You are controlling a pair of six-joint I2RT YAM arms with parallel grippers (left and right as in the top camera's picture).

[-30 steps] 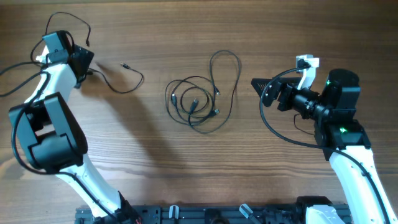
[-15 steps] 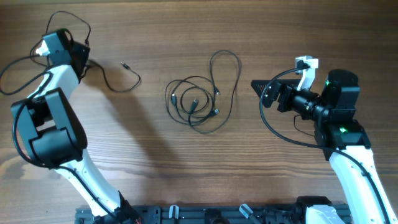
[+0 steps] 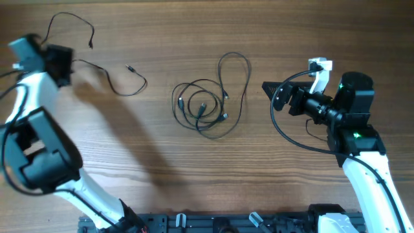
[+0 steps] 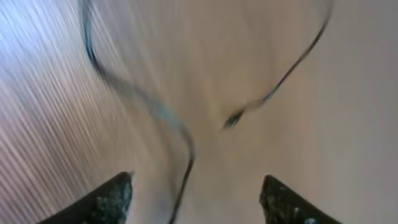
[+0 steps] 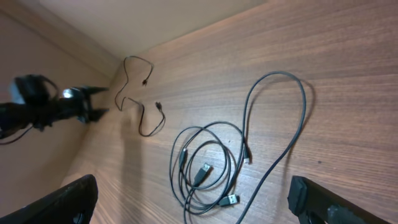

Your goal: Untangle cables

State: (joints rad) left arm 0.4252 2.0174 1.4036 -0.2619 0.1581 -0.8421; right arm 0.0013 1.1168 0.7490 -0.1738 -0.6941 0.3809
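A tangle of thin black cables [image 3: 207, 107] lies mid-table, one long loop [image 3: 234, 71] reaching toward the far edge; the right wrist view shows its coils and plug ends [image 5: 208, 171]. A separate thin cable [image 3: 119, 87] trails at the left, its far end curling up at the far-left corner [image 3: 71, 18]. My left gripper [image 3: 65, 65] is at that cable's left part, blurred. Its jaws stand open in the left wrist view [image 4: 196, 196], and the cable [image 4: 185, 171] runs loose between them. My right gripper [image 3: 270, 94] stands open to the right of the tangle, nothing between its fingers [image 5: 199, 202].
The wooden table [image 3: 162, 168] runs on toward the back. The thicker black cords of the arms [image 3: 284, 136] hang by the left arm [image 3: 13, 84] and the right arm. The rail of the arm bases [image 3: 213, 223] lines the front edge.
My left gripper has swung left, away from the middle of the table, and the separate cable's near part now stretches left after it. The tangle and the right arm have not moved.
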